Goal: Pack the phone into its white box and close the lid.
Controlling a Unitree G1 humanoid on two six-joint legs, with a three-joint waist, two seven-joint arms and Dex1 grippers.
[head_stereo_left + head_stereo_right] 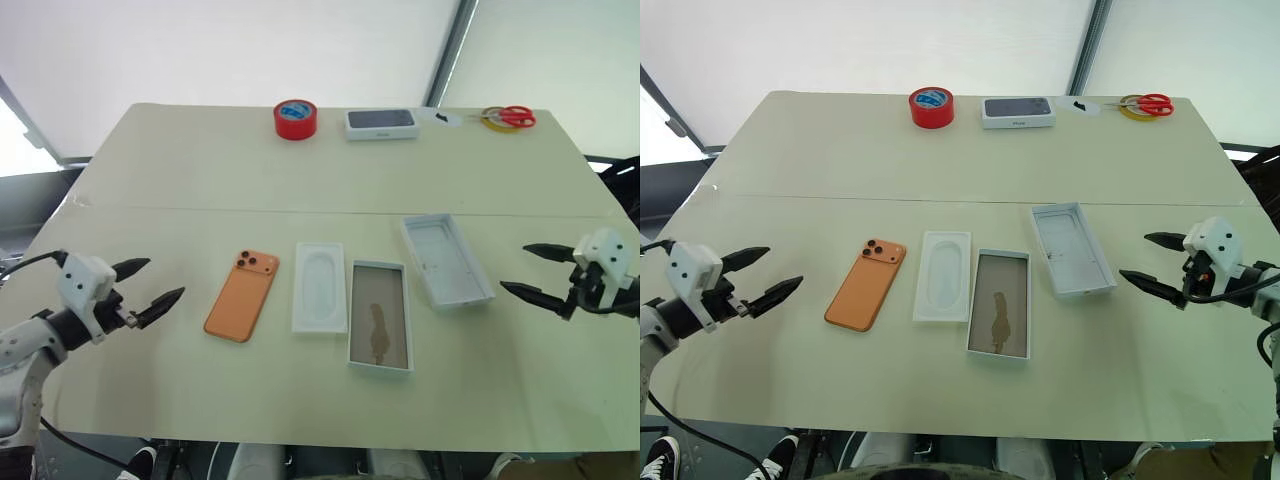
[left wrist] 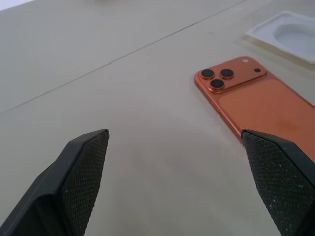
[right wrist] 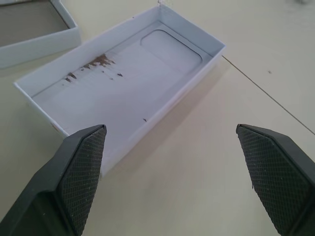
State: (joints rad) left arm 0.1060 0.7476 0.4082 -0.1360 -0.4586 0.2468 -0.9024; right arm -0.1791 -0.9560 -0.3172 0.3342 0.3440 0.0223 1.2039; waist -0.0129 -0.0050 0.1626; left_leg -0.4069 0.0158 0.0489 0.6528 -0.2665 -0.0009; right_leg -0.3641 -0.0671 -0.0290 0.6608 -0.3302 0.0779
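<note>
The orange phone point(image 1: 242, 294) lies back-up on the table, its three lenses at the far corner. To its right lies a flat white insert point(image 1: 320, 287), then the white box point(image 1: 380, 330) with its brownish floor, then the pale lid point(image 1: 446, 259) lying inside-up. My left gripper point(image 1: 150, 284) hovers open to the left of the phone point(image 2: 256, 101), nothing between its fingers. My right gripper point(image 1: 528, 270) is open too, just right of the lid point(image 3: 123, 83), apart from it.
At the table's far edge sit a red tape roll point(image 1: 295, 119), a closed white box with a dark top point(image 1: 381, 123) and red-handled scissors point(image 1: 510, 117). A seam point(image 1: 200, 209) runs across the tabletop.
</note>
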